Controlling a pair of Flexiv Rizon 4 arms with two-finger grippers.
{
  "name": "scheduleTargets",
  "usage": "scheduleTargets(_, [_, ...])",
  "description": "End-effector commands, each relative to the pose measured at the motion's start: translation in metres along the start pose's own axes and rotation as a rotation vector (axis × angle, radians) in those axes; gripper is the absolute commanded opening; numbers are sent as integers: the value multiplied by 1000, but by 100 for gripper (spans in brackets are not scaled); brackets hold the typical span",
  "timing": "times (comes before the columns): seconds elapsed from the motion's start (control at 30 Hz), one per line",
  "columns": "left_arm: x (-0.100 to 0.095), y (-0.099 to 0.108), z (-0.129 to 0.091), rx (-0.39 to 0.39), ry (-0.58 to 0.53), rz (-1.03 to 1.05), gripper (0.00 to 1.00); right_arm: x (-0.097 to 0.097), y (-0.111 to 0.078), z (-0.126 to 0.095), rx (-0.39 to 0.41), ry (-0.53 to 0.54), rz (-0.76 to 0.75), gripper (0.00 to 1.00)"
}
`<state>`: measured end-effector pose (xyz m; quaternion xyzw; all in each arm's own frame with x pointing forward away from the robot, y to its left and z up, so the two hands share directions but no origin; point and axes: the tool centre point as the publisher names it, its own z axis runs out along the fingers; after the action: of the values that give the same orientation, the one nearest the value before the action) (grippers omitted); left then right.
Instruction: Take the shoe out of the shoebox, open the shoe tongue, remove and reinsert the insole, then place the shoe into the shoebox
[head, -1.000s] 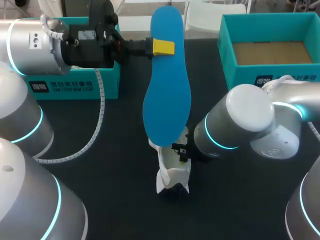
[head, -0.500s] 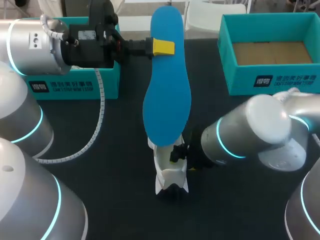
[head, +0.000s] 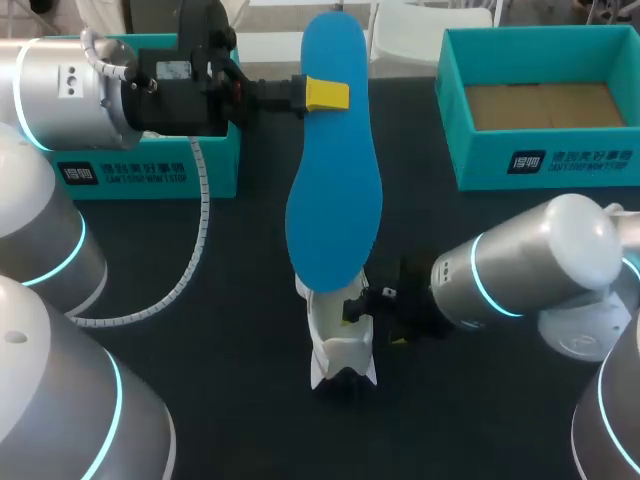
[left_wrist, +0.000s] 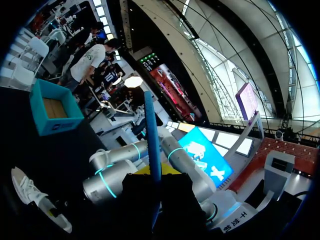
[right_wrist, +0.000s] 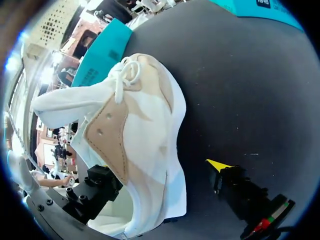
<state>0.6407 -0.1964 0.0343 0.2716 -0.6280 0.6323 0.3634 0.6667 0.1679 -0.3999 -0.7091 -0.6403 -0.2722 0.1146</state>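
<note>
- Rightward and lower than before, the right arm (head: 530, 265) has swung out; the right gripper (head: 373, 326) stands just beside the shoe (head: 340, 345), fingers apart, one yellow tip clear of it.
- The teal shoebox (head: 480, 160) shows its brown cardboard floor; a second teal box (head: 215, 165) sits behind the left arm.
- The blue insole (head: 335, 200), clamped near its far end by the left gripper (head: 327, 93), runs lengthwise away from me, its near end over the shoe on the dark table (head: 240, 300).

The table (head: 240, 400) is black and matte; soft light falls evenly on it; a few pale specks dot its top.
</note>
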Motion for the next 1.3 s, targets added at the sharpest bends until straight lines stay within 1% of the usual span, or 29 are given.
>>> scheduleTargets(0.03, [-1, 0, 2, 1, 0, 0, 0, 0, -1, 0, 0, 2, 0, 100])
scheduleTargets(0.07, [-1, 0, 2, 1, 0, 0, 0, 0, -1, 0, 0, 2, 0, 100])
scheduleTargets(0.1, [-1, 0, 2, 1, 0, 0, 0, 0, -3, -7, -24, 56, 28, 100])
scheduleTargets(0.13, [-1, 0, 2, 1, 0, 0, 0, 2, -3, -13, -30, 77, 20, 100])
scheduleTargets(0.17, [-1, 0, 2, 1, 0, 0, 0, 7, -1, -20, -30, 101, 21, 100])
scheduleTargets(0.27, [-1, 0, 2, 1, 0, 0, 0, 15, 3, -35, -36, 136, 3, 100])
scheduleTargets(0.33, [-1, 0, 2, 1, 0, 0, 0, 19, 5, -42, -15, 163, 0, 100])
scheduleTargets(0.37, [-1, 0, 2, 1, 0, 0, 0, 23, 6, -47, -15, 199, -6, 100])
scheduleTargets(0.4, [-1, 0, 2, 1, 0, 0, 0, 25, 7, -50, -9, 213, -8, 100])
scheduleTargets(0.43, [-1, 0, 2, 1, 0, 0, 0, 25, 6, -53, 17, 219, -29, 100])
scheduleTargets(0.47, [-1, 0, 2, 1, 0, 0, 0, 26, 3, -57, 57, 219, -8, 100])
scheduleTargets(0.5, [-1, 0, 2, 1, 0, 0, 0, 27, 2, -59, 67, 205, 5, 100])
scheduleTargets(0.97, [-1, 0, 2, 1, 0, 0, 0, 27, 2, -59, 67, 205, 5, 100])
scheduleTargets(1.0, [-1, 0, 2, 1, 0, 0, 0, 27, 9, -62, 79, 194, -20, 100])
scheduleTargets(1.03, [-1, 0, 2, 1, 0, 0, 0, 29, 16, -65, 96, 209, -29, 100])
scheduleTargets(1.1, [-1, 0, 2, 1, 0, 0, 0, 28, 28, -74, 93, 199, -39, 100])
scheduleTargets(1.13, [-1, 0, 2, 1, 0, 0, 0, 28, 34, -78, 118, 165, -26, 100])
scheduleTargets(1.17, [-1, 0, 2, 1, 0, 0, 0, 27, 40, -82, 113, 148, -32, 100])
scheduleTargets(1.2, [-1, 0, 2, 1, 0, 0, 0, 27, 45, -87, 120, 157, 3, 100])
scheduleTargets(1.3, [-1, 0, 2, 1, 0, 0, 0, 23, 56, -96, 128, 101, 62, 100])
